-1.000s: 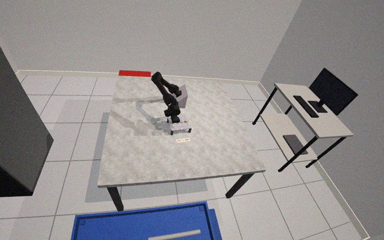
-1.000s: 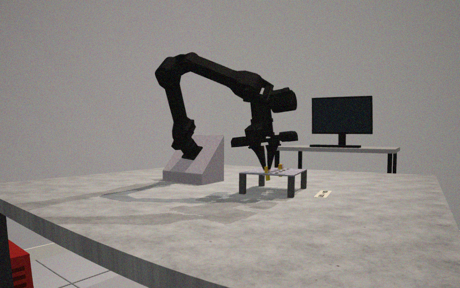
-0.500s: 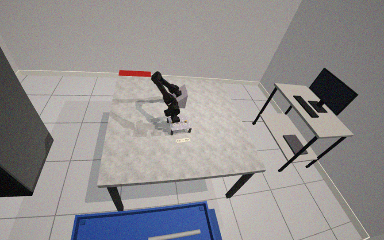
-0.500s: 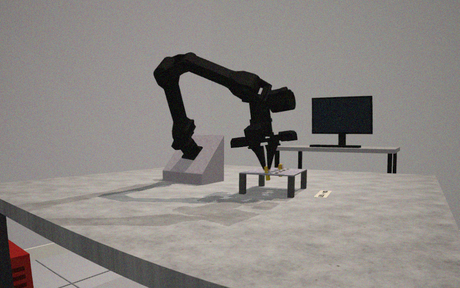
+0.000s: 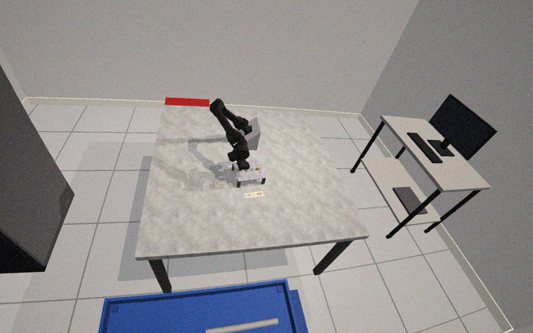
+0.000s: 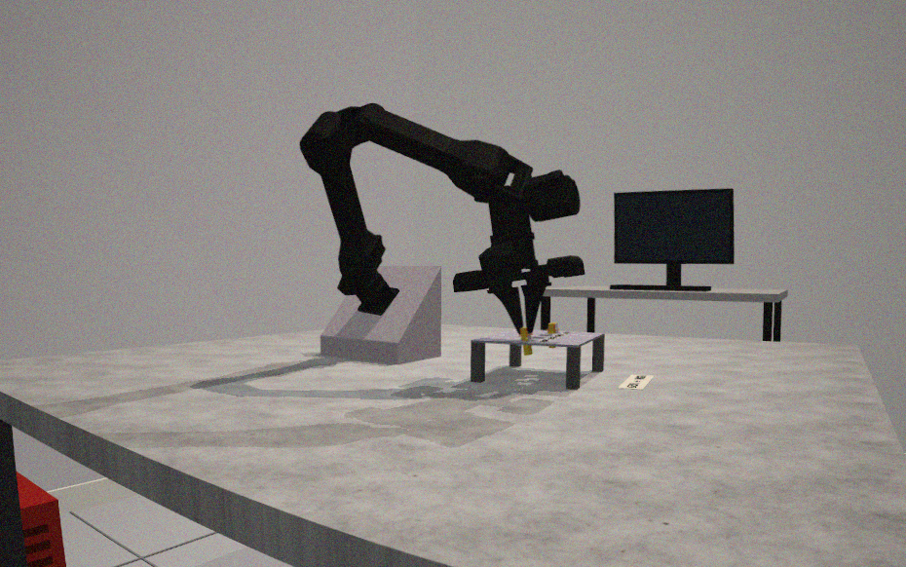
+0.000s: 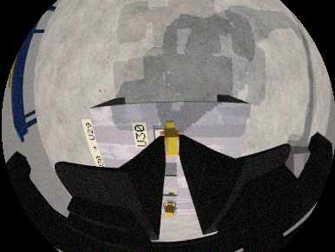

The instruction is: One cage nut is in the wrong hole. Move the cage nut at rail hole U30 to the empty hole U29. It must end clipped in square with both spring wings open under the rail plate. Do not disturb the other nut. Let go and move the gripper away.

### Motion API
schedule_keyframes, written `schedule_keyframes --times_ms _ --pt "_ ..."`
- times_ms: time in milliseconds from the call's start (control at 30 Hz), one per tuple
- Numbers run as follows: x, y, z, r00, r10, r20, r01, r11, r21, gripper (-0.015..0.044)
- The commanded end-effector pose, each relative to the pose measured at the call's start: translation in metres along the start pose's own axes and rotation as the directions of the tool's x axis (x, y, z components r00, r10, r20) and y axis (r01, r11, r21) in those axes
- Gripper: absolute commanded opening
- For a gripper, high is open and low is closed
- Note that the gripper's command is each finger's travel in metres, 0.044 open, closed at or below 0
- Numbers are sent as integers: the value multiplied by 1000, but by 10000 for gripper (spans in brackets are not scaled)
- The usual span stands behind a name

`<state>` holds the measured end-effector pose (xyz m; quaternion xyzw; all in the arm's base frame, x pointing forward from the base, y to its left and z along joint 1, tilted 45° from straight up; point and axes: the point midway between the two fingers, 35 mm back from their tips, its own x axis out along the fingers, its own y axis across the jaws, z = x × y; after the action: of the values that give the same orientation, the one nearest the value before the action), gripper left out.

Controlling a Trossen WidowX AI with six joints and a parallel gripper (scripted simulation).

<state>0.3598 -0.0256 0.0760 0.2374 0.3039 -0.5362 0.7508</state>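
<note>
Yellow cage nut (image 6: 526,339) (image 7: 172,142): at the U30 hole of the rail plate, standing partly above and partly below it, seen from outside.
Your gripper (image 6: 525,331) (image 7: 171,140): narrow, its fingers closed on that nut, pointing down.
U30 label (image 7: 140,135): on the plate, beside the nut you are gripping.
Other nut (image 6: 552,328) (image 7: 170,208): farther along the same row, apart from your fingers.
Rail plate (image 5: 254,176) (image 6: 497,339) (image 7: 108,114): raised on dark legs above the table (image 5: 214,221) (image 6: 601,468) (image 7: 74,56).
Paper strip (image 5: 253,194) (image 6: 633,381) (image 7: 93,141): flat on the table, near the plate.
</note>
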Motion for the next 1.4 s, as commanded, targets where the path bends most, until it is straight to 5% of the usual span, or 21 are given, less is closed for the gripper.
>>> schedule_keyframes --times_ms 0,1367 --pt "1 -1 -1 1000 4 -5 -4 1000 -7 29" --pt "1 -4 -1 998 62 -6 -62 998 -7 29"
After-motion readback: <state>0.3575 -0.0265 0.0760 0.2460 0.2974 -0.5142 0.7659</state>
